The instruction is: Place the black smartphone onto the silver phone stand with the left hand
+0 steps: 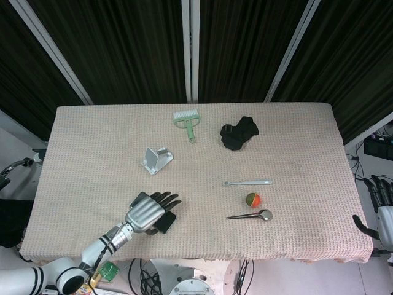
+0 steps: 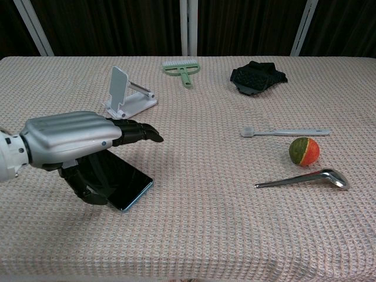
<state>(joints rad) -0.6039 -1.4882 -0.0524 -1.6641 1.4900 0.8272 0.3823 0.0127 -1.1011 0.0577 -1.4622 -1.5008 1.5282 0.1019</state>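
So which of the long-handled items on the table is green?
The small brush at the far edge, left of the black cloth. The toothbrush is whitish and the spoon is bare metal.

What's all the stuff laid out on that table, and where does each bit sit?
Smartphone: one, black, near left of the table, partly under the left hand.
Phone stand: one, silver-white, behind the smartphone.
Brush: one, pale green, far edge, middle.
Cloth: one, black, crumpled, far right of the brush.
Toothbrush: one, pale, right of centre.
Ball: one, orange and green, just in front of the toothbrush.
Spoon: one, silver, in front of the ball.
Table cover: one, beige, woven.
Left hand: silver with black fingers, over the smartphone.
Right hand: off the table's right edge, holding nothing.
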